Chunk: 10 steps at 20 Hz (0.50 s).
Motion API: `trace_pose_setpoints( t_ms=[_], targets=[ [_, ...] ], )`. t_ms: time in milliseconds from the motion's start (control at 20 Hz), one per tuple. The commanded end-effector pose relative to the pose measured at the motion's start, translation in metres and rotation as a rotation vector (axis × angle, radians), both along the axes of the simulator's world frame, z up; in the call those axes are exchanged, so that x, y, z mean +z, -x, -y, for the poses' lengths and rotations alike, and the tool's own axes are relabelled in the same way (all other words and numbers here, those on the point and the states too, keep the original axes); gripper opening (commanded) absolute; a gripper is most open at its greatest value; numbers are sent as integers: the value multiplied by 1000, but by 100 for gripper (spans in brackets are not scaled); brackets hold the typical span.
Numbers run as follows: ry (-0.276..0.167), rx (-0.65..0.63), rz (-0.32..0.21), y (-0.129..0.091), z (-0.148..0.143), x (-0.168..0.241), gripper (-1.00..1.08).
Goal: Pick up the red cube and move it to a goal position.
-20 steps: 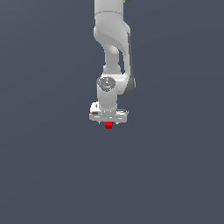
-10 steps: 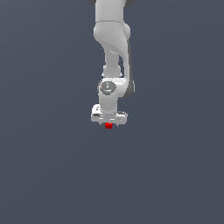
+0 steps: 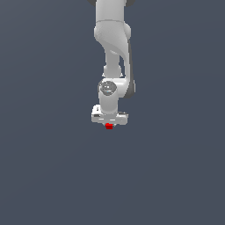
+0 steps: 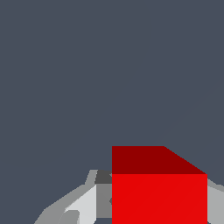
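The red cube (image 3: 109, 126) shows as a tiny bright red block just under the white hand of the arm, near the middle of the exterior view. My gripper (image 3: 109, 125) points straight down and is shut on it. In the wrist view the red cube (image 4: 159, 192) fills the space between the grey fingers (image 4: 81, 208), with one finger pressed against each side. No goal marker shows in either view.
The white arm (image 3: 113, 39) comes down from the top edge of the exterior view. Around and below the hand there is only a plain dark grey-blue background, and no surface edge or other object shows.
The hand has sunk very slightly in the exterior view, and the arm's upper links have shifted a little. The fingers have closed on the cube.
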State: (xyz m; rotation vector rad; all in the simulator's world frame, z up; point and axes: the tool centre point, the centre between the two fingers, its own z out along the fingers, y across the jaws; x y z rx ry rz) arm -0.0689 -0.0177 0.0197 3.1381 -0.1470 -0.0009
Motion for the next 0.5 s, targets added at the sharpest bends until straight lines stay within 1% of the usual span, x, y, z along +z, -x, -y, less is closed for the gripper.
trace_pose_setpoints(
  t_ms=[0, 450],
  targets=[
    [0, 0, 1, 0, 0, 0, -100],
    [0, 0, 0, -4, -3, 6, -100]
  ],
)
